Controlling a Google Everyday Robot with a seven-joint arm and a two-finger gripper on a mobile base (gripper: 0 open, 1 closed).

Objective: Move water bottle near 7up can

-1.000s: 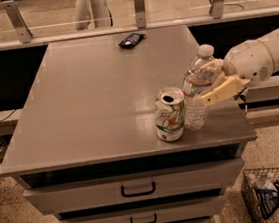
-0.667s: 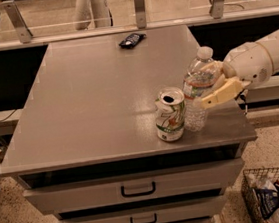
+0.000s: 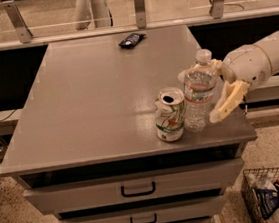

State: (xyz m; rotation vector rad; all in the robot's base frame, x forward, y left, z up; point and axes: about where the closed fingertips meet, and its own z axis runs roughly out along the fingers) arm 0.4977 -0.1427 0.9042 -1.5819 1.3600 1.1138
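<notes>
A grey cabinet top [image 3: 80, 120] sits over drawers with black handles [image 3: 138, 189]; far back on it, well apart from everything else, lies a small dark packet [image 3: 131, 40]; near the front edge stands the 7up can [image 3: 170, 115], dented, upright, its dark drinking hole facing up; just to its right stands the water bottle [image 3: 199, 94], upright on the top, white cap uppermost, so close to the can that the two look to be touching; the cream gripper [image 3: 213, 100] reaches in from the right and sits around the bottle, though it is open and loose about it, not clamping the bottle; on the floor at the lower right stands a wire basket [image 3: 249, 191] of packets.
</notes>
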